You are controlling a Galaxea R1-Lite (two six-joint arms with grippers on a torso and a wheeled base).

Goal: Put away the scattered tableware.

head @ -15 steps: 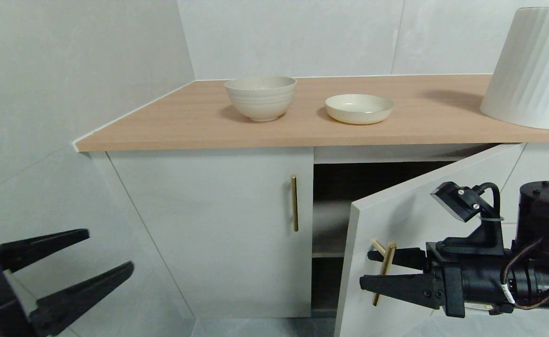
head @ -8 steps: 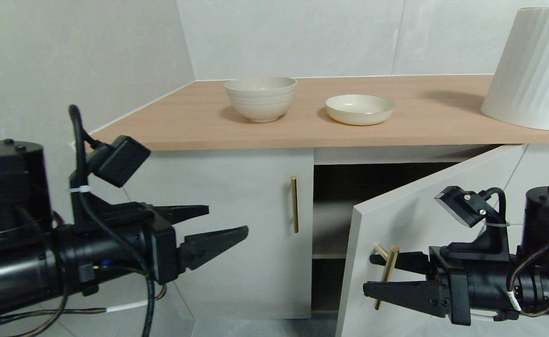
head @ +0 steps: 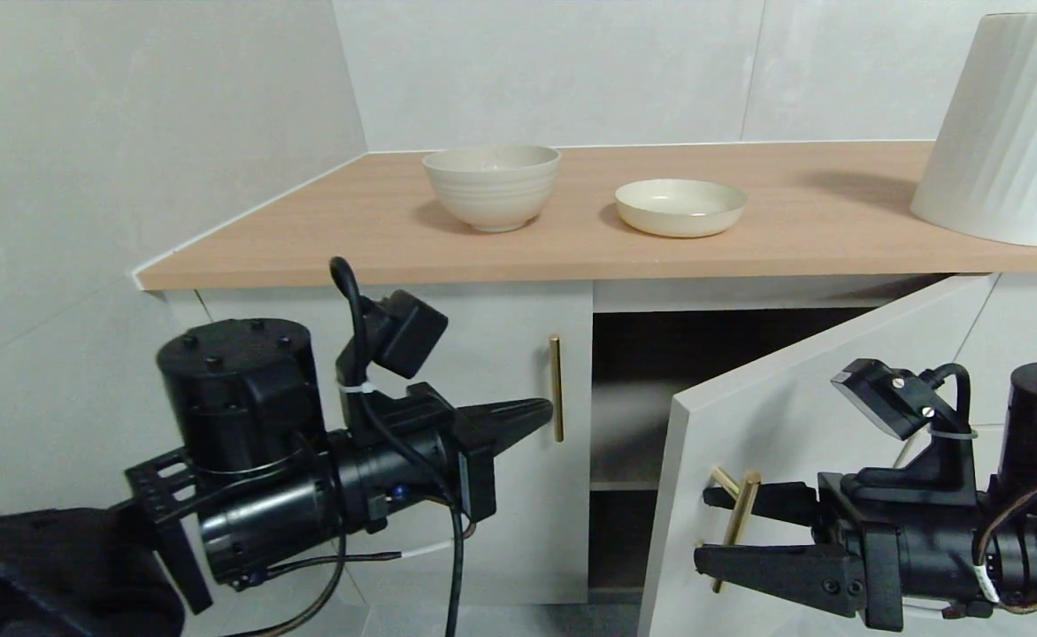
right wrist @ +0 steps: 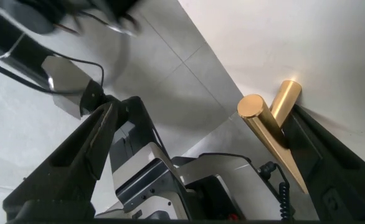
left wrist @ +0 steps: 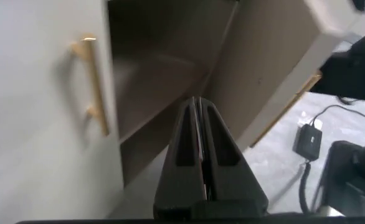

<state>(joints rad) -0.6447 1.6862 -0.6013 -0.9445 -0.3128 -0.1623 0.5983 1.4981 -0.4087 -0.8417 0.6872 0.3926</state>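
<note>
within the last 1 s the left gripper (head: 532,410) has swung in from the lower left corner and pushed forward across the closed left door (head: 448,354). its tip now sits just beside that door's brass handle (head: 556,387), not yet around it. its fingers (left wrist: 185,143), spread 0.5 s ago, are now pressed together with nothing between them.

the right gripper (head: 702,526) has barely shifted. its fingers (head: 766,566) stay spread on either side of the handle (right wrist: 266,127) of the right door (head: 775,398), not clamped on it. that door hangs partly open and shows a dark shelf (head: 625,460) inside.

the 2 pieces of tableware are untouched. the bowl (head: 492,184) and the shallow plate (head: 679,205) stand near each other, apart, on the wooden table (head: 306,248), with a tall white ribbed container (head: 1005,124) well off to the right.

this looks like the stage of opening the cupboard, so putting things away has not begun. with its fingers shut, the left gripper probably has to spread them before it can hook the left handle, unless it is only passing by. the right door likely needs swinging wider so the bowl and plate can go in.
</note>
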